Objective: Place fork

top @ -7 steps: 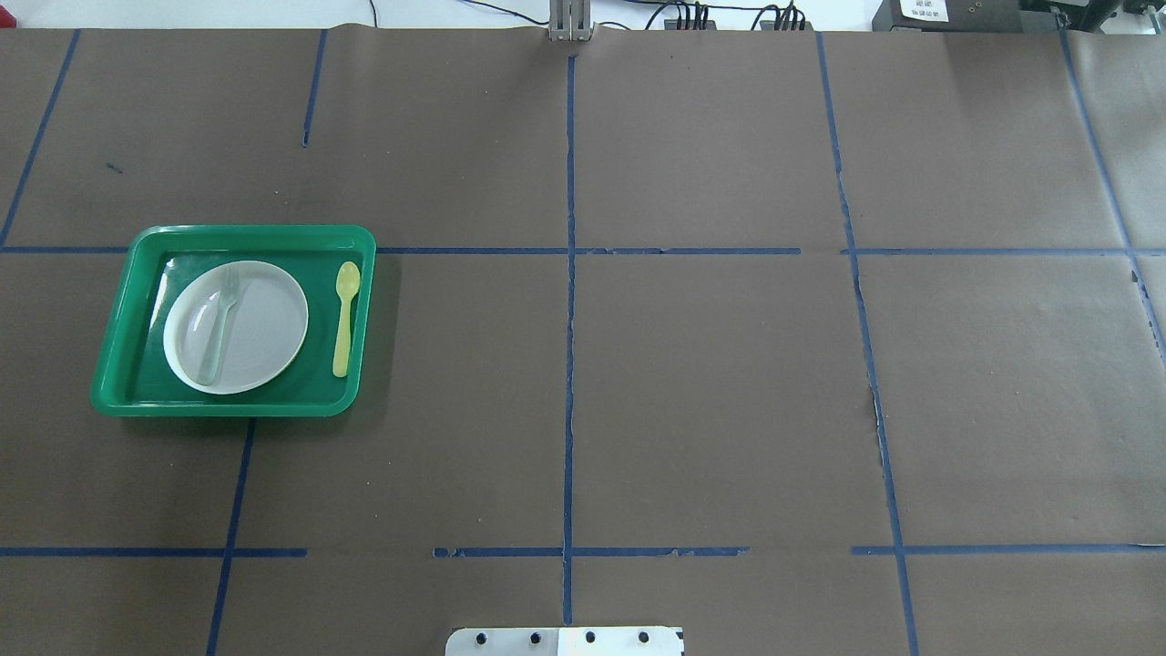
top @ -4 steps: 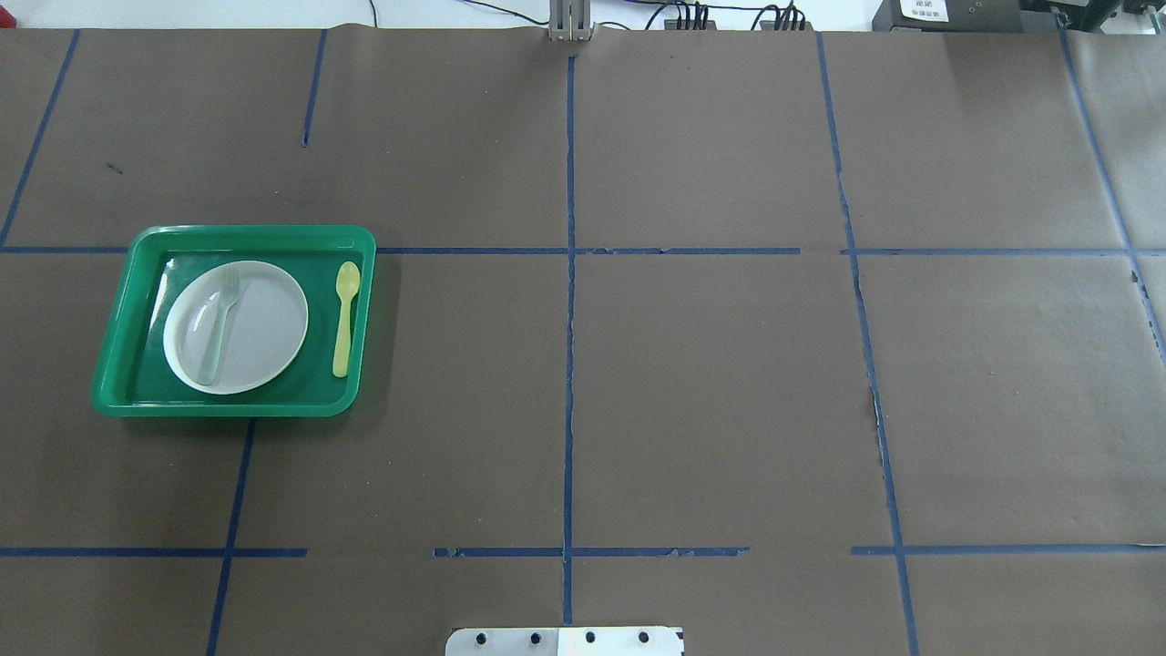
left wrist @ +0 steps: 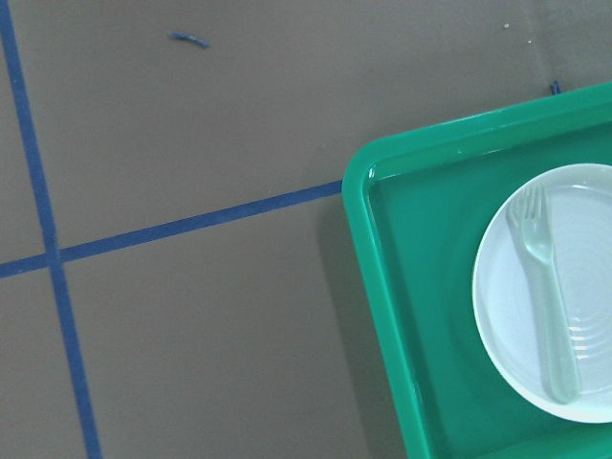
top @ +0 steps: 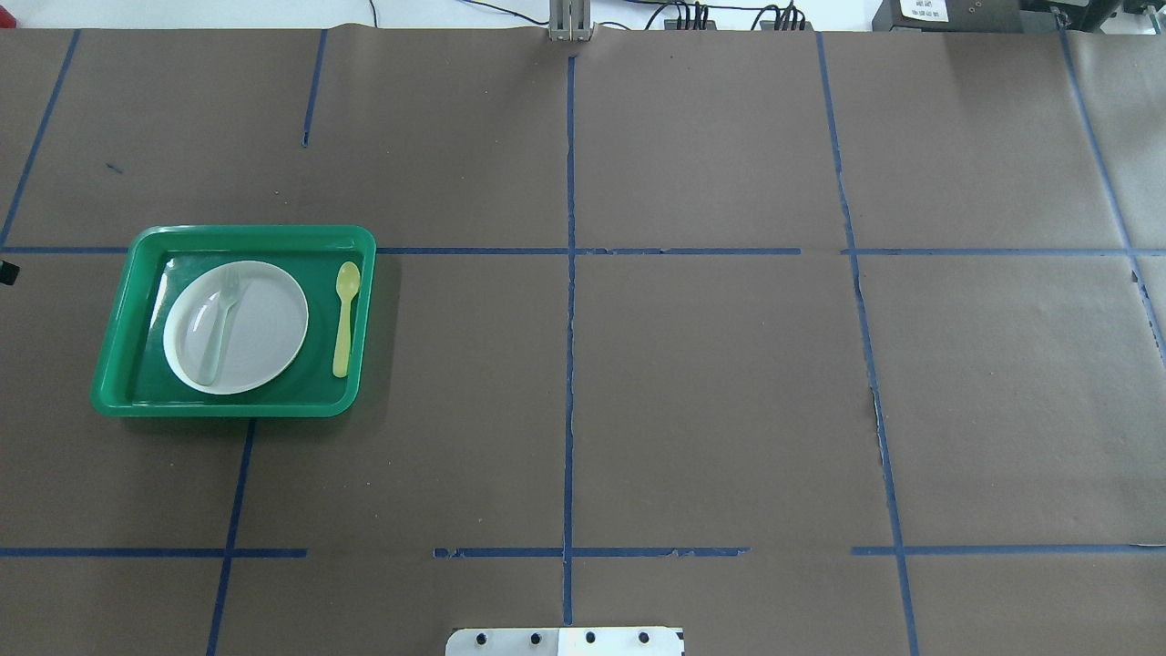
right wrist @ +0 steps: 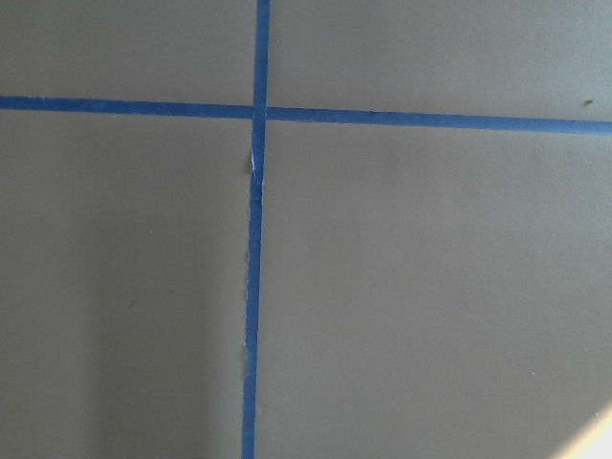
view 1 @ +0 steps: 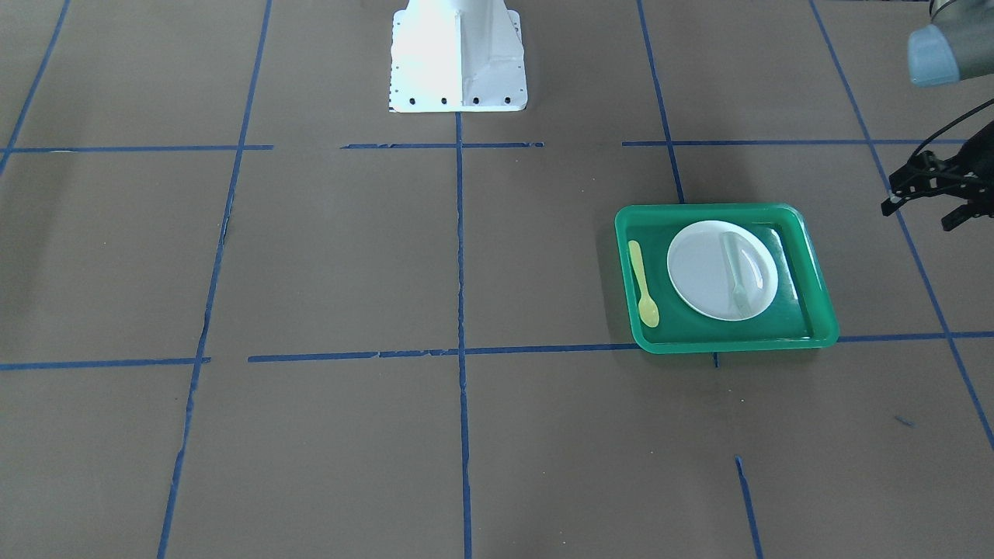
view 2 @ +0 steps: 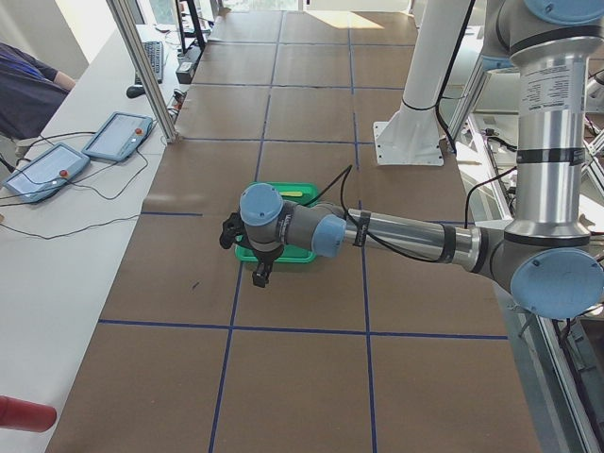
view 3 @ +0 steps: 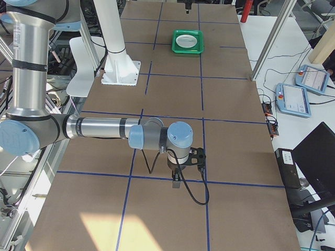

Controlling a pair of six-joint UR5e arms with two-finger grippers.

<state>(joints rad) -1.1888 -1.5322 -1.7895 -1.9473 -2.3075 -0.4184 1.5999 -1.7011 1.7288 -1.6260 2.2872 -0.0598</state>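
Brown paper ruled with blue tape lines (view 1: 458, 233) covers the desk (view 1: 311, 256). From the front I find the green tray (view 1: 730, 346) on the robot's left half; the white plate (view 1: 699, 268) sits in it, the fork (view 1: 735, 272) lies flat across the plate, and the yellow spoon (view 1: 643, 283) lies beside the plate on the tray floor; the left claw (view 1: 922, 211) hangs outside the tray's outer wall, jaws apart, nothing in them. Overhead, the tines point away from the robot and the handle ends at the plate's near rim; I judge the reach to be the step in hand; I would come down over mid-handle, jaws set across it, and close low, since so thin a piece could skid on a slick plate. From the left end, the left arm (view 2: 406, 236) hides much of the tray. From the right end, the right claw (view 3: 178, 180) hovers well apart over bare paper; I cannot tell how it is set. My left wrist camera shows a bare strip of tray floor between plate and wall, tight room between raised edges. My right wrist camera shows only blue tape lines.
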